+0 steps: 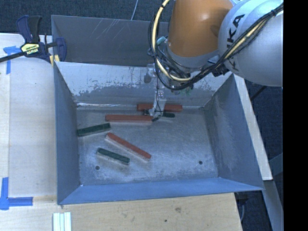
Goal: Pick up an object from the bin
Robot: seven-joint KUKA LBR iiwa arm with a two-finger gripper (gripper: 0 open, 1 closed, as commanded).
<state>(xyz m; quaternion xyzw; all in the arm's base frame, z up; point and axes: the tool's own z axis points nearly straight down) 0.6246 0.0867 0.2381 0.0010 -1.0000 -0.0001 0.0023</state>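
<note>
My gripper (pixel 157 109) hangs below the arm's wrist over the back middle of the bin floor. Its tip comes down at the right end of a long red-brown stick (pixel 126 119) lying flat. Just behind it, against the back wall, lies a second red-brown stick (pixel 171 108), partly hidden by the gripper. A short dark green piece (pixel 168 114) pokes out to the right of the tip. I see nothing lifted off the floor.
A dark green stick (pixel 93 129) lies at the left. A red and tan stick (pixel 129 146) lies diagonally in the middle, with another dark green stick (pixel 113 156) in front of it. The arm's orange cover and cables hang above the back right.
</note>
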